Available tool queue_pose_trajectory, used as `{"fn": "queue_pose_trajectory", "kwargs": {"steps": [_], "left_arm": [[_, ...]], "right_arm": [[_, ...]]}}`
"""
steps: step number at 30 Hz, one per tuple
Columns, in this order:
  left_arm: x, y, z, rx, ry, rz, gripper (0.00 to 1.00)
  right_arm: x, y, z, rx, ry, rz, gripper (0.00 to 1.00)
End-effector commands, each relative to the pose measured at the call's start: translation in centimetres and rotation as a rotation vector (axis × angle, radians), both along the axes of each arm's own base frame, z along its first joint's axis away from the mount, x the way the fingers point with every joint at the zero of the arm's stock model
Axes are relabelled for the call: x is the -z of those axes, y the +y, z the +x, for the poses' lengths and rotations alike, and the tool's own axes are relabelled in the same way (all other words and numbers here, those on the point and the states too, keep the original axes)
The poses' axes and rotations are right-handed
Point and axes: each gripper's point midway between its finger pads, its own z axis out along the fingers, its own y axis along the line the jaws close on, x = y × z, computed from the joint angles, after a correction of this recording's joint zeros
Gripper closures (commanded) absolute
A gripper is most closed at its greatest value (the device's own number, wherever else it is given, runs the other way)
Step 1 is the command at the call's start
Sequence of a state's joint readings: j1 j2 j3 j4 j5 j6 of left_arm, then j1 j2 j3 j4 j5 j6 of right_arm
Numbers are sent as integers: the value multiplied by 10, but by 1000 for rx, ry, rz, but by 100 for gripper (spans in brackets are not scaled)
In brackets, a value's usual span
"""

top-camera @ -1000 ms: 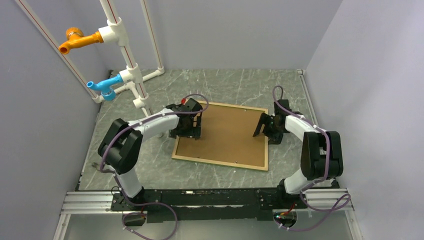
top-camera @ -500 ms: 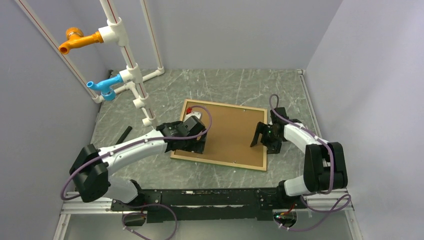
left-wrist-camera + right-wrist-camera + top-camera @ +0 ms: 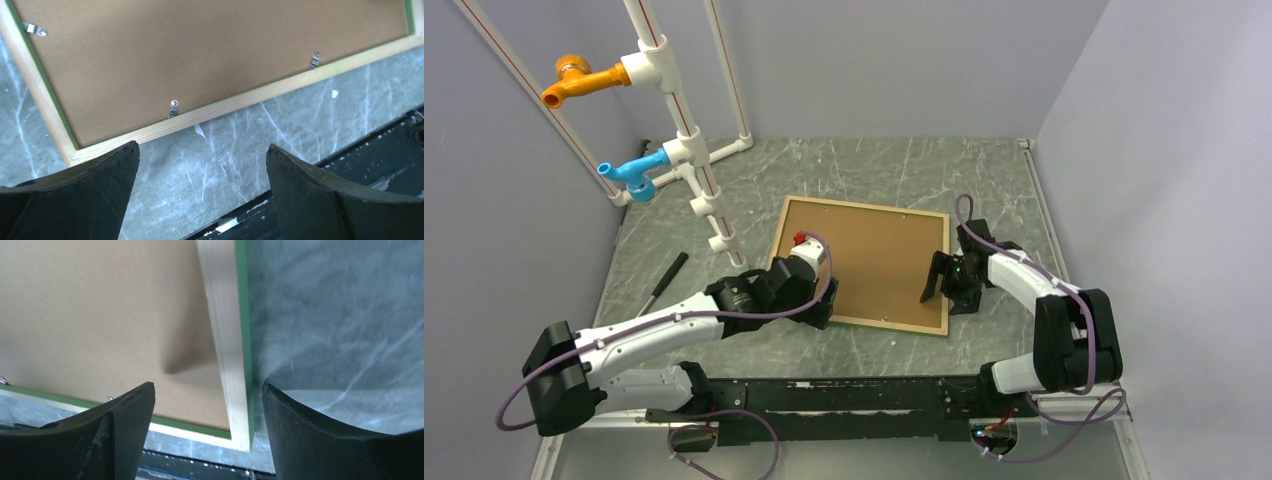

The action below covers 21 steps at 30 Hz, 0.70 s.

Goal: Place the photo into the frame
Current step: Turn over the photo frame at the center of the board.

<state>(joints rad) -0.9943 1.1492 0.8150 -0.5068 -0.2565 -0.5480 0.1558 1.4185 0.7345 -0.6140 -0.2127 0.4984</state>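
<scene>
The frame (image 3: 865, 322) lies face down on the table, a pale wood rim around the brown backing board (image 3: 874, 260). Small metal clips (image 3: 172, 108) hold the board along the near rail (image 3: 235, 102). The photo is hidden. My left gripper (image 3: 821, 312) hangs open at the frame's near-left corner; in the left wrist view only bare table lies between the left gripper's (image 3: 202, 150) jaws. My right gripper (image 3: 946, 290) is open astride the frame's right rail (image 3: 226, 340) near its near-right corner. In the right wrist view the green-edged rail runs between the right gripper's (image 3: 207, 385) jaws.
A white pipe rack (image 3: 686, 150) with orange (image 3: 574, 80) and blue (image 3: 629, 172) fittings stands at the back left. A black pen-like tool (image 3: 664, 283) lies on the table left of the frame. The arms' black base rail (image 3: 844, 395) runs along the near edge, and grey walls enclose the table.
My left arm has drawn back from the frame's left side to its near-left corner. The right gripper has slid nearer along the right rail. The frame has shifted slightly left.
</scene>
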Motion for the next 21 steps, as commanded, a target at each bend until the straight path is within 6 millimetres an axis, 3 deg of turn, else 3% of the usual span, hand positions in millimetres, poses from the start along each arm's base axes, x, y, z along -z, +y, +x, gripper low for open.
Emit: {"fn": "queue_pose_trajectory", "kwargs": {"steps": [1, 7, 11, 14, 21], "left_arm": [[-23, -20, -5, 115, -91, -115, 1], [-33, -26, -12, 174, -136, -147, 1], [-39, -32, -14, 216, -166, -152, 1], [-44, -37, -14, 248, -205, -153, 1], [-56, -48, -15, 310, -263, -118, 1]], "right_arm": [[1, 0, -34, -1, 73, 1, 23], [7, 1, -39, -14, 94, -48, 34], [10, 4, -40, -28, 112, -38, 79], [4, 3, -34, -39, 101, -49, 100], [-36, 9, -13, -76, 22, -26, 100]]}}
